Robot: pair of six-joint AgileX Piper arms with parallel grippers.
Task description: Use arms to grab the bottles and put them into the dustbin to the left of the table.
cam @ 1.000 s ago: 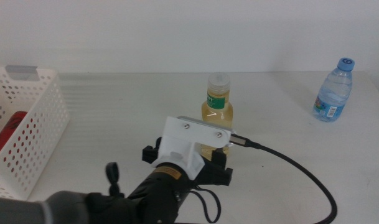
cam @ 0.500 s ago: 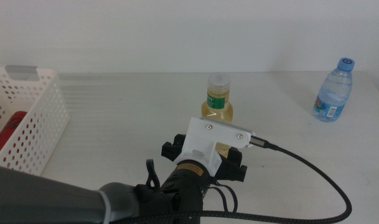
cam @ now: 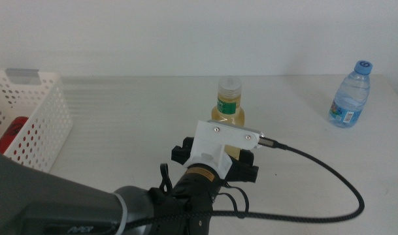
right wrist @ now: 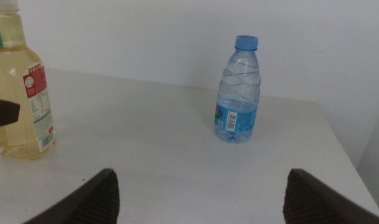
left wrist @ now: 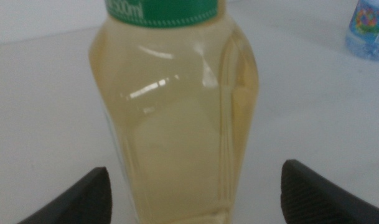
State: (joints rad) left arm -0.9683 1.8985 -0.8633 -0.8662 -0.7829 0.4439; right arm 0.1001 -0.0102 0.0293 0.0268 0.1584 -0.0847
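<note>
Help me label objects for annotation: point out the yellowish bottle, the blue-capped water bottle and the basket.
yellowish bottle (left wrist: 177,124), left wrist view, its body.
blue-capped water bottle (right wrist: 238,102), right wrist view, its body.
basket (cam: 45,121), middle view, its perforated wall.

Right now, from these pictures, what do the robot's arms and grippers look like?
The left arm is dark grey and black, with a white blocky housing held by small screws, black gripper parts, a brass-coloured ring, and a black cable plugged into its side. Both wrist views show only two dark, wedge-shaped jaw tips: left gripper, right gripper.
</note>
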